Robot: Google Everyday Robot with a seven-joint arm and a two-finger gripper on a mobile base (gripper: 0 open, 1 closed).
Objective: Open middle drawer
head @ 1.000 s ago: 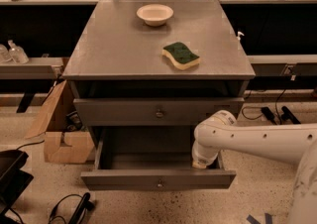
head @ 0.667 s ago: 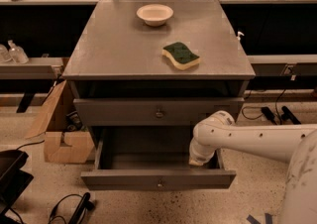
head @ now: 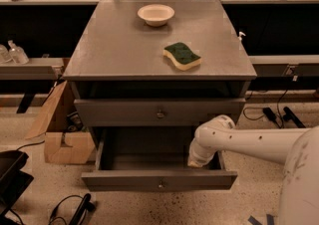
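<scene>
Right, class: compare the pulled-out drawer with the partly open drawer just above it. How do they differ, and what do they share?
The middle drawer stands open, showing its deep box; the upper drawer is partly open.
The middle drawer's front is low; the upper drawer's front is taller.
The gripper reaches down into the middle drawer's right side; nothing touches the upper drawer.
Both are grey, each with one small round knob at the centre.

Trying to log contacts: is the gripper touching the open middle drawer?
Cannot tell. The camera view shows the gripper low inside the middle drawer by its right side, but the arm hides any contact or gap.
</scene>
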